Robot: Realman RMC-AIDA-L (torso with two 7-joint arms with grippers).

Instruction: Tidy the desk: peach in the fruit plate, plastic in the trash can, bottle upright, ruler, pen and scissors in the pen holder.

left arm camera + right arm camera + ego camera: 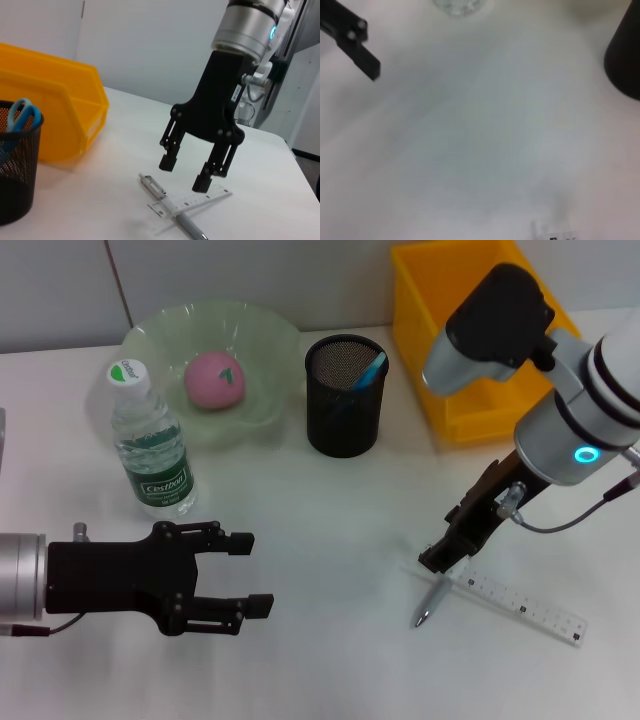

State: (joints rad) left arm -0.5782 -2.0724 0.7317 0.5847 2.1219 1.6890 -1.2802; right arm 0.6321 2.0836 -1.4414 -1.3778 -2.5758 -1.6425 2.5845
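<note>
In the head view, the right gripper [447, 545] is seen at the lower right of the frame, low over the white table [330, 530]. Its fingers are spread apart and nothing is held between them, which is shown well in the left wrist view [184, 174]. Just under it, the pen [433, 600] is laid across one end of the clear ruler [525, 609]; the two are touching. The left gripper [250, 575] is found at the lower left, with its fingers wide apart and nothing in them.

The peach [215, 379] is seen inside the green fruit plate [262, 340] at the upper left. The bottle [150, 443] is stood upright just in front of the plate. The black mesh pen holder [345, 410] is placed at the top middle, and the blue-handled scissors [372, 370] are stuck inside it. A yellow bin [470, 415] is seen at the upper right, partly hidden by the right arm.
</note>
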